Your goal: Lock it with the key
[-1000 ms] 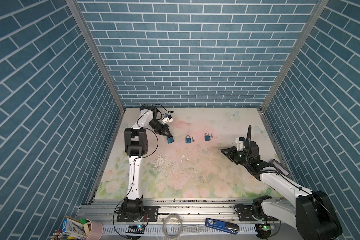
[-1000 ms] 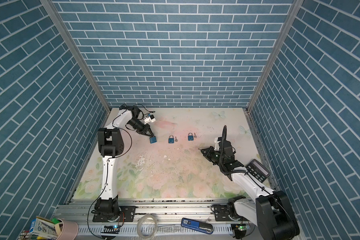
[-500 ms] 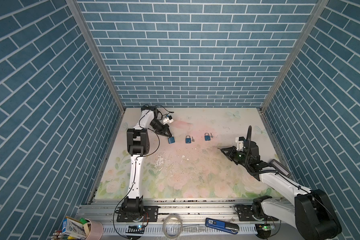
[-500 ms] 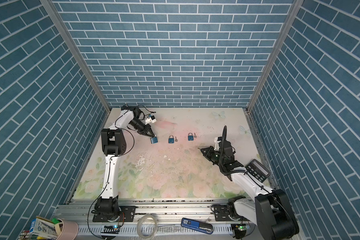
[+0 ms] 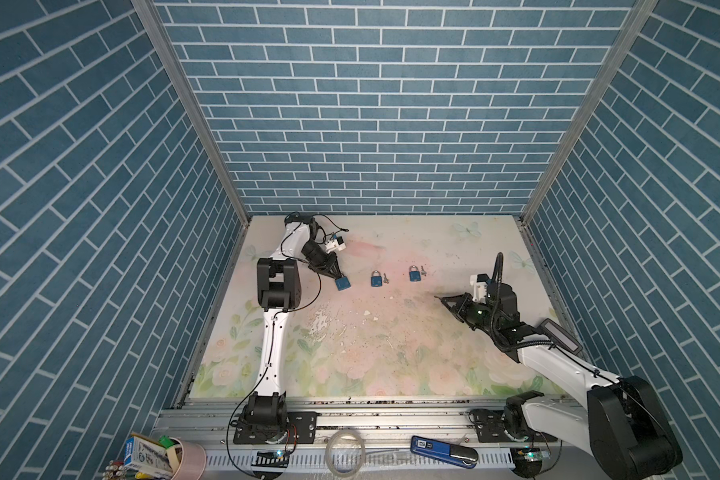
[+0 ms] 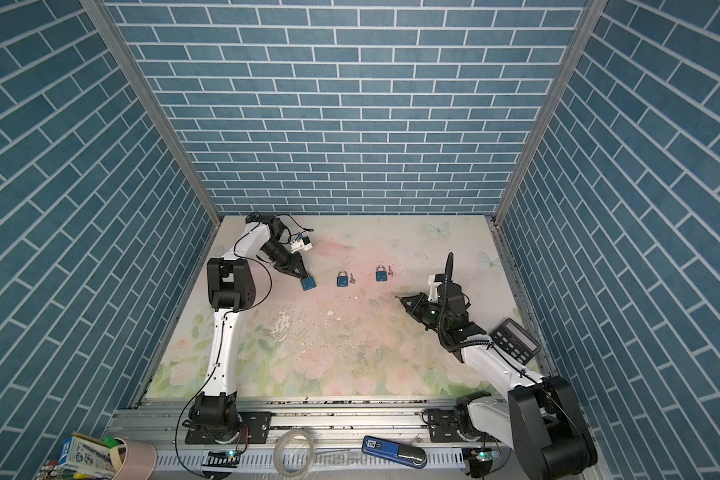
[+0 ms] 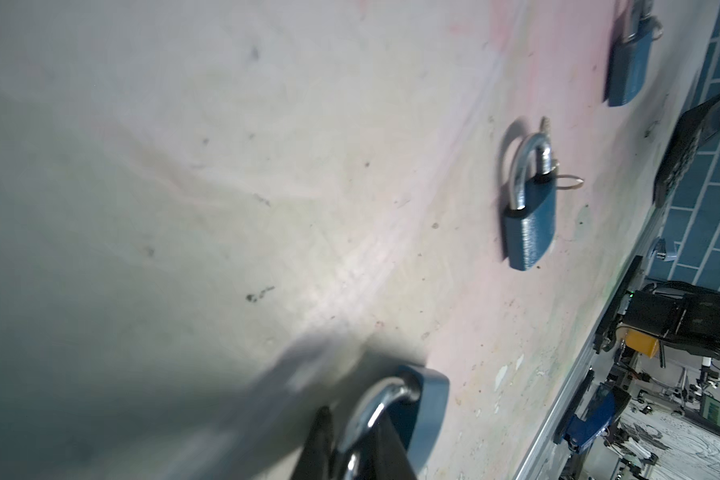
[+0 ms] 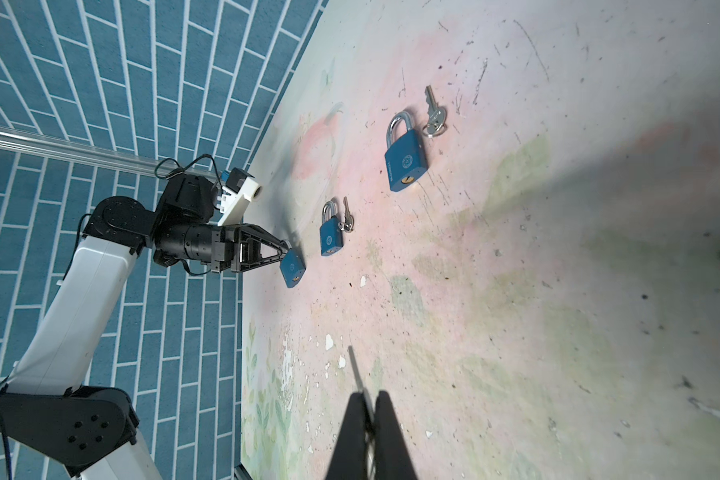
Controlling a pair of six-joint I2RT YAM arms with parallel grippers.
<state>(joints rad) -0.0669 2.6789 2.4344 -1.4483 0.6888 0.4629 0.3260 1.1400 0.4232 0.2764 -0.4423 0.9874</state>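
Locks number three in both top views, in a row across the far half of the table (image 5: 391, 353): the left lock (image 5: 342, 284) at about 10 o'clock from the table's middle, the middle lock (image 5: 376, 279) at 12, the right lock (image 5: 413, 274) between 1 and 2. The left gripper (image 5: 336, 274) meets the left lock from its 10 o'clock side. The right gripper (image 5: 442, 299) hovers near 3 o'clock, well apart from all three, tips aimed toward 9. In the left wrist view the fingers (image 7: 321, 432) sit either side of the left lock's shackle (image 7: 371, 409), loosening their hold on it; whether the shackle is snapped home cannot be told. In the right wrist view the right gripper's fingers are pressed together on the key (image 8: 355, 370), its thin blade jutting ahead. The left lock's brass keyhole faces this way, and spare keys (image 8: 433, 116) lie just beside the other two locks. The step in hand appears to be setting the left lock down: one arm lets go, the other waits with the key. The next move likely calls for the right gripper to travel toward 9–10 o'clock, match the blade to the keyhole in angle and height, then push in.
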